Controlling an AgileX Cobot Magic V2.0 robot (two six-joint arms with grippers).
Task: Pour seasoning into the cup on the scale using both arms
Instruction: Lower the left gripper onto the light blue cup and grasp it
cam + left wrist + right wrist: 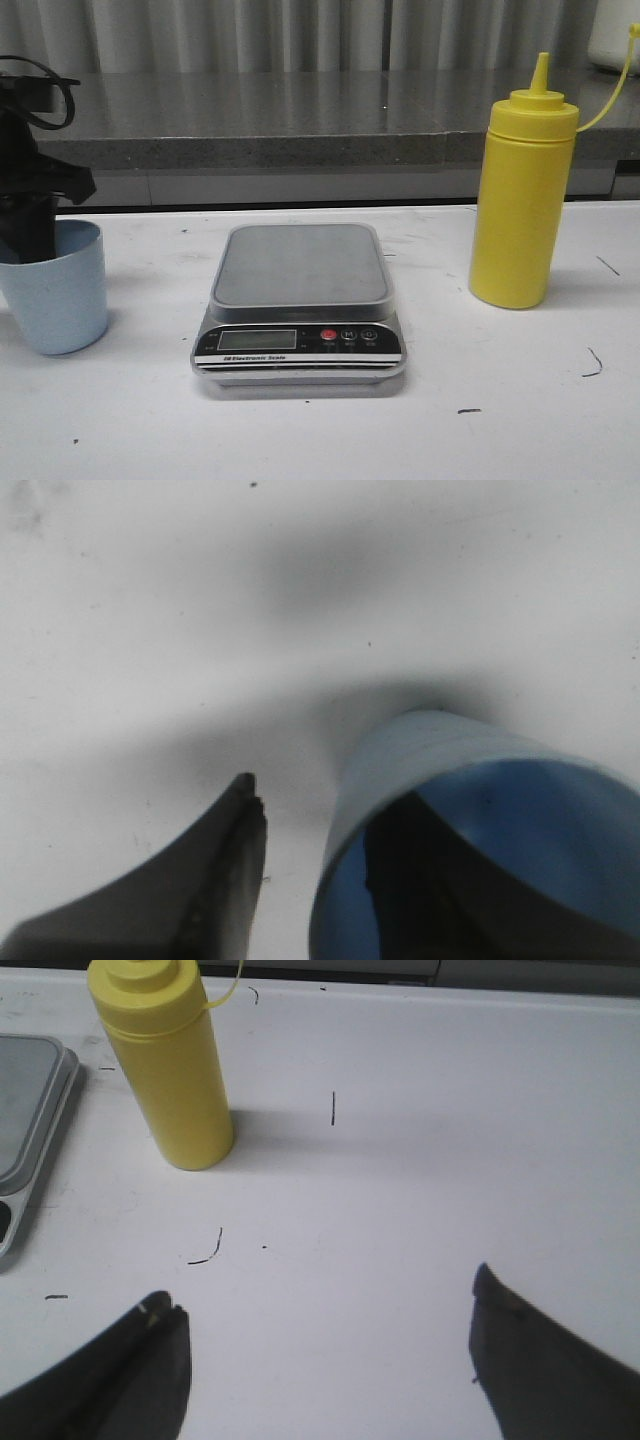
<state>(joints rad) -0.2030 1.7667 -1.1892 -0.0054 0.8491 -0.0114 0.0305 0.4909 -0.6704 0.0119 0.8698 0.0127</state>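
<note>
White tabletop; left gripper [40,235] straddling pale blue plastic cup's [58,290] rim, ungripped; right gripper [325,1345] wide open, empty. Next: clamp, lift onto steel-topped scale [298,300].

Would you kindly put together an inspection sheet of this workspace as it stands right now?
Surface: white table with scattered dark scuff marks.
Job's things: yellow seasoning bottle upright on the table, to the right of the scale, apart from it; scale platform bare; pale blue cup on the table at far left, not on the scale.
Clutter: nothing seen.
Grippers: left claw straddles the cup wall, one finger inside, one outside; whether it grips, cannot tell. Right claw open over bare table, short of the bottle.
Cables: black cable looped on the left arm.
Surroundings: grey stone ledge behind the table, pale curtain above it.
</note>
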